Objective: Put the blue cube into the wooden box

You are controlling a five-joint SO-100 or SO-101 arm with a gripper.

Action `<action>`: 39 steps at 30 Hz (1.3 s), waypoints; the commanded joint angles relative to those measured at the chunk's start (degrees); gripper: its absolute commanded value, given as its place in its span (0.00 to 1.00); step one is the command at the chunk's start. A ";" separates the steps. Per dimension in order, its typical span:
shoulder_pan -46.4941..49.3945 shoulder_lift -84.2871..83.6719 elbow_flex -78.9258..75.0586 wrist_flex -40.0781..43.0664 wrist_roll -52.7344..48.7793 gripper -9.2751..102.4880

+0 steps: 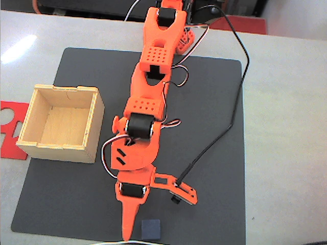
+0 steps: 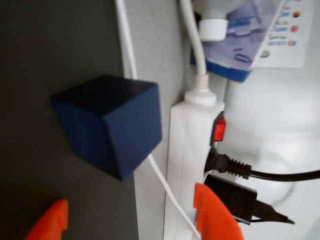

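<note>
Down at the near edge of the dark grey mat [image 1: 66, 204], an orange 3D-printed arm's gripper [image 1: 148, 217] hangs just beside a small navy-blue matte cube [image 1: 150, 229], its two fingers spread wide and holding nothing. In the wrist view the orange fingertips [image 2: 215, 215] stand apart below the cube [image 2: 112, 125], which sits right at the mat's edge, beside a thin white cable [image 2: 125, 45] and a white power strip [image 2: 187, 165] on the bench. The pale plywood open-topped box [image 1: 94, 127] waits empty at the mat's left edge in the fixed view, partly over a flat red cut-out sheet [image 1: 10, 132], well apart from the cube. The cube looks light and rigid, with matte faces unlikely to slip; two opposite flat sides seem the natural hold. It sits turned corner-on to the fingers, so a squeeze could twist it or nudge it off the mat onto the cable
</note>
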 commanded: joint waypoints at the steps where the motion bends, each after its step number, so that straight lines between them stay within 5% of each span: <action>1: 0.09 5.54 -1.41 1.41 -0.18 0.36; 6: -3.43 13.45 -1.41 0.35 -3.16 0.35; 15: -8.61 8.96 -1.41 -13.27 -12.22 0.35; 39: -3.08 0.97 -1.41 -11.07 -10.63 0.34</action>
